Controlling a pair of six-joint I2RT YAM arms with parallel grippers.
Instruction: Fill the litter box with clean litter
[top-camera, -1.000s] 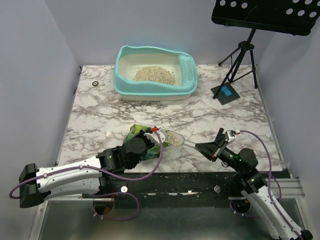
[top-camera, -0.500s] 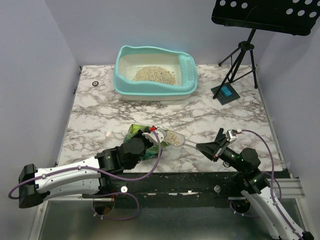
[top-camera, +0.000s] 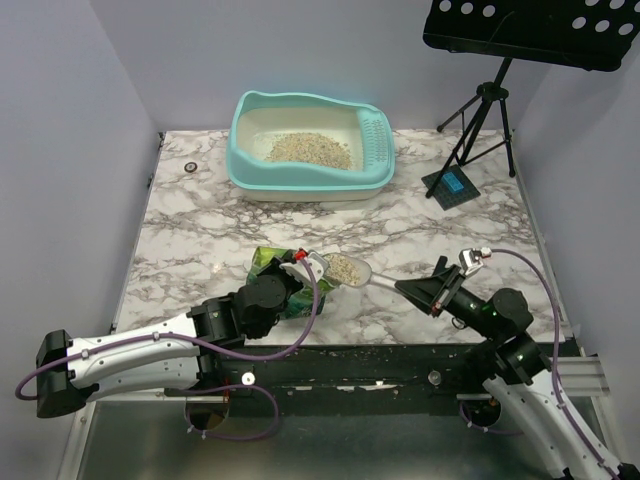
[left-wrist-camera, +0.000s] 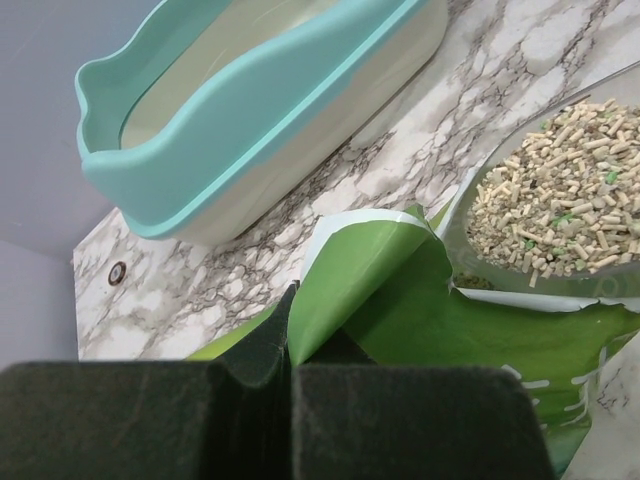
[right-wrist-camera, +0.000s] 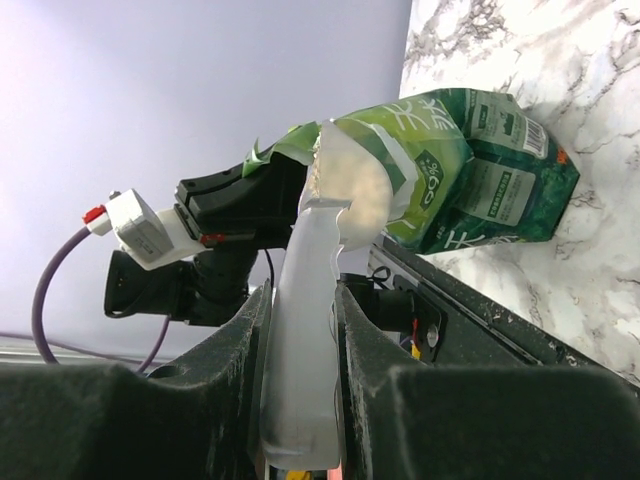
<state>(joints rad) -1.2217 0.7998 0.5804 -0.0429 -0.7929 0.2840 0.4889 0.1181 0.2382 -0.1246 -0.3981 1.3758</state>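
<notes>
left fingers (left-wrist-camera: 150, 420) pinched shut on pouch (top-camera: 268, 262) lip, worktop (top-camera: 450, 230) 6 o'clock. right fingers (right-wrist-camera: 150, 420) clamp scoop (top-camera: 345, 268) handle, litter (left-wrist-camera: 560, 200) in bowl. litter box (top-camera: 300, 182) at 12.

marble table (top-camera: 450, 230) carries the litter box (top-camera: 290, 172) at the back, green pouch (top-camera: 265, 262) near front, small ring (top-camera: 190, 166) far left.

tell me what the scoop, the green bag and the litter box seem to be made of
Scoop: probably translucent plastic with a frosted look; its handle and bowl look milky and let light through.
Green bag: thin glossy plastic film, creased and curling at the torn mouth.
Litter box: rigid moulded plastic, a smooth satin turquoise rim over a cream base.
</notes>
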